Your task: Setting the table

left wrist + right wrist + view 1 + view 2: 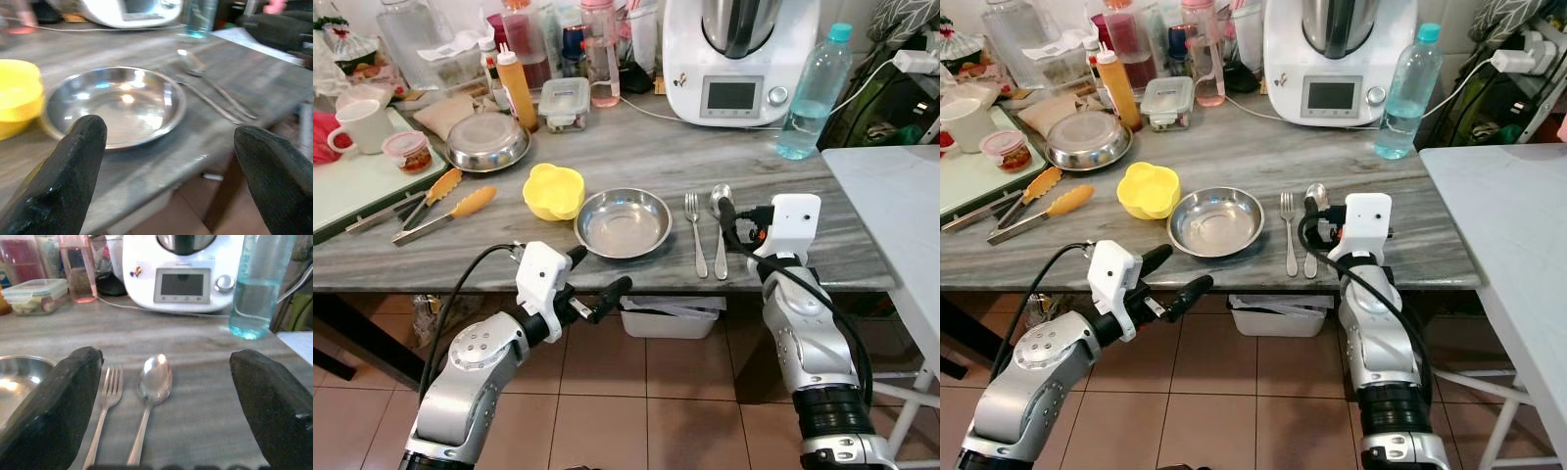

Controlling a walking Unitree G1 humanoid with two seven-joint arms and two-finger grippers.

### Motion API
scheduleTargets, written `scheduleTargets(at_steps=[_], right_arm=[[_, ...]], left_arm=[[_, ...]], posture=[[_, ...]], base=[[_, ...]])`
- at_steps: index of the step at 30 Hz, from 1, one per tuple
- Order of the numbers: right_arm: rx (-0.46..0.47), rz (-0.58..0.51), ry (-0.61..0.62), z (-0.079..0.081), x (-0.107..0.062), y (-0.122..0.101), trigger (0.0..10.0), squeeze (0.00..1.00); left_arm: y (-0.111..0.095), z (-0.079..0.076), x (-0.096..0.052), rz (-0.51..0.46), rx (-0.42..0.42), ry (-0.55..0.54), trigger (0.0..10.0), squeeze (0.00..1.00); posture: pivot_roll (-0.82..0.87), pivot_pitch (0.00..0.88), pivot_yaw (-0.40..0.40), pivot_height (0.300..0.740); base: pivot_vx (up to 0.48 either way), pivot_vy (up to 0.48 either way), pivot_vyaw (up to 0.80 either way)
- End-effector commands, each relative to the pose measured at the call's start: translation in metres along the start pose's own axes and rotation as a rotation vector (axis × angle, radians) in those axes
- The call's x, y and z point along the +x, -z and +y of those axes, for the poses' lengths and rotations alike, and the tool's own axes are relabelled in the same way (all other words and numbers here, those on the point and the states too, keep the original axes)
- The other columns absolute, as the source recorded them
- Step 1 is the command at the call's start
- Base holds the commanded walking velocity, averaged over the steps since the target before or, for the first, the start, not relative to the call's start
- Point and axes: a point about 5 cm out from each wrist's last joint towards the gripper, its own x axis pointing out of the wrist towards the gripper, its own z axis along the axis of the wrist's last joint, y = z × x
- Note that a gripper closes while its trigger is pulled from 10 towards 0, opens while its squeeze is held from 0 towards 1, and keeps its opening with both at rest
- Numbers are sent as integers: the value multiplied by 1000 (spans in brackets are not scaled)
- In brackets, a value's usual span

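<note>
Right gripper (pixel 161 406) low over grey countertop (pixel 636 157) edge, fingers spread wide, holding nothing. Spoon (pixel 152 382) straight ahead between fingers, flat on counter; fork (pixel 105 404) just beside spoon, close to one finger. Steel plate (pixel 623 222) left of fork, on left-arm side. White kitchen machine (pixel 183 271) and water bottle (pixel 259 289) far ahead at counter back.

Left gripper (pixel 600 276) above counter edge, in front of steel plate, fingers wide apart, empty. Yellow bowl (pixel 553 190) touching plate rim, left of it.
</note>
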Motion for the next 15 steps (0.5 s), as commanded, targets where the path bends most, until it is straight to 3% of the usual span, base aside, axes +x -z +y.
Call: scheduleTargets(at_steps=[1, 8, 15], right_arm=[[-33, 3, 6, 4, -16, 1, 10000, 1000], [-48, 26, 11, 2, -43, 6, 10000, 1000], [-95, 5, 16, -3, -57, 0, 10000, 1000]], left_arm=[[0, 9, -4, -10, 24, -101, 10000, 0], [3, 17, -6, -24, 47, -245, 10000, 0], [7, 22, -17, -32, 70, -360, 10000, 0]], posture=[[33, 49, 50, 740], [17, 41, 44, 740], [8, 38, 41, 740]], base=[[0, 0, 0], [0, 0, 0], [0, 0, 0]])
